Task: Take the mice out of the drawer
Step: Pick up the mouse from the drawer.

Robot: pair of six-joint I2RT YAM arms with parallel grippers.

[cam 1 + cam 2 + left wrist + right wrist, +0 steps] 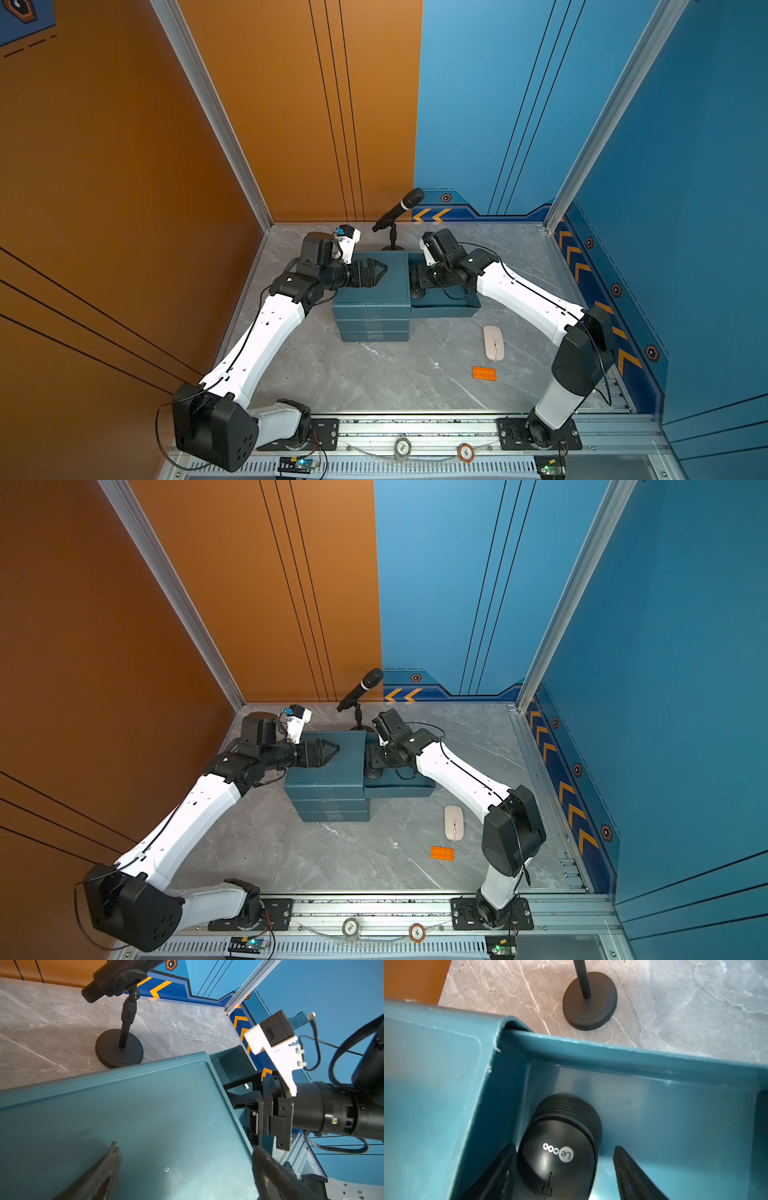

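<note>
L gripper (185,1146) hovers over the top of the teal cabinet (374,291), fingers apart, nothing btwn them. Mic (398,209) on its stand sits just behind the cabinet. The top drawer (444,311) is pulled out to the right. My R gripper (564,1148) is down inside it, fingers apart either side of a black mouse (560,1126): one finger close beside it, a gap at the other. Further right, the cream mouse (493,343) lies out on the worktop (374,382), w/ an orange studded plate (484,372) near it.
</note>
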